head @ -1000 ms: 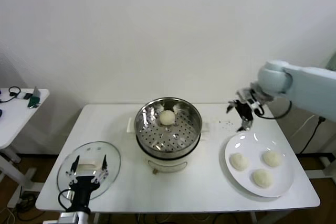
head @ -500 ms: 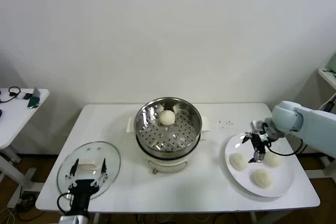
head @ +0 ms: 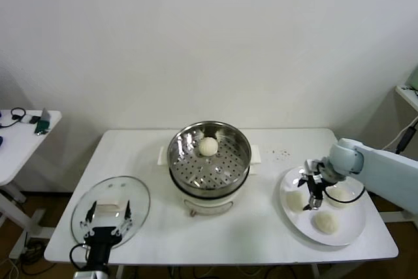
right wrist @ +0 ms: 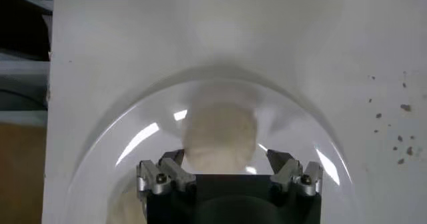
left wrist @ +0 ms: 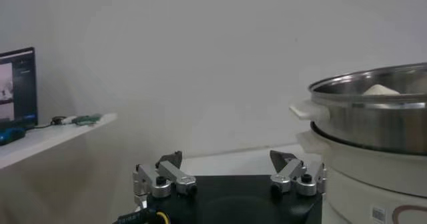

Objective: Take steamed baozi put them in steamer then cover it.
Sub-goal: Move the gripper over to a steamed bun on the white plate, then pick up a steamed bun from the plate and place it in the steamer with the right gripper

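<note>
Head view with both wrist views. The steamer (head: 209,159), a shiny steel basket with a perforated floor on a white pot base, stands at the middle of the white table (head: 261,227). One steamed baozi (head: 208,146) lies inside it, toward the far wall; its top shows above the rim in the left wrist view (left wrist: 380,89). A small label (left wrist: 379,213) sits on the pot base there, its writing too small to read.

The white plate (head: 349,230) lies to the steamer's right and holds three more buns: one on the side toward the steamer (head: 295,200), one at the far right (head: 339,195), one nearest the table's front edge (head: 326,221). The right gripper (head: 312,195) is low over the plate at the bun toward the steamer; in the right wrist view its fingers (right wrist: 175,167) are spread on either side of that bun (right wrist: 219,137), and contact cannot be judged.

The cover (head: 134,195), clear glass with a metal rim, lies flat on the table at front left, well apart from the steamer. The left gripper (head: 107,210) hangs over it, fingers (left wrist: 170,172) spread and holding nothing.

A side table (head: 13,155) at far left carries small objects too small to identify.
</note>
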Tool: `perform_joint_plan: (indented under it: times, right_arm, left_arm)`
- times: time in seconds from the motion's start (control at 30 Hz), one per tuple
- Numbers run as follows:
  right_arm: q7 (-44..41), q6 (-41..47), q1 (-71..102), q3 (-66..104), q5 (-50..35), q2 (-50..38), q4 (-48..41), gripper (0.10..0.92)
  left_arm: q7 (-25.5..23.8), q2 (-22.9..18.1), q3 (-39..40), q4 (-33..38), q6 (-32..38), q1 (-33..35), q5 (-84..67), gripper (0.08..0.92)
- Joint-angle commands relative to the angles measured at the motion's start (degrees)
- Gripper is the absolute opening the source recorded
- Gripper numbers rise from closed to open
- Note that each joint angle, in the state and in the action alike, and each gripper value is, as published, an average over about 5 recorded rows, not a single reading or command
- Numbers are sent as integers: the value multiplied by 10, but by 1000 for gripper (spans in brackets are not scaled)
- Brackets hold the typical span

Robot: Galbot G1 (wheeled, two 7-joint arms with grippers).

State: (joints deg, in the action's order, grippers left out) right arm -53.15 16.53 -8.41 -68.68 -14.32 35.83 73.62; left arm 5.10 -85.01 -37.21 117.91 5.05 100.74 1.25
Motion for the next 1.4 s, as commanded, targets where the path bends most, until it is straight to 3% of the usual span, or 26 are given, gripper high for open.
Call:
perform_joint_plan:
  times: [0.03,0.73,1.03,1.4]
  right_arm:
    - [1,3,24,11,-2,17,-19,823]
    - [-10,1,-36,-20,-50,2,-15,696]
    - [-18,0,-302,-192,-201,11,-14,696]
    - [-27,-7,-539,-364,-391,157,-17,696]
  left_arm:
    - [0,0,0,-2,-1,-1,-1,823]
    - [1,1,1,-1,-3,-7,0,823]
    - [0,1,5,1,-1,-4,-2,823]
    - [-7,12,21,15,2,21,1,823]
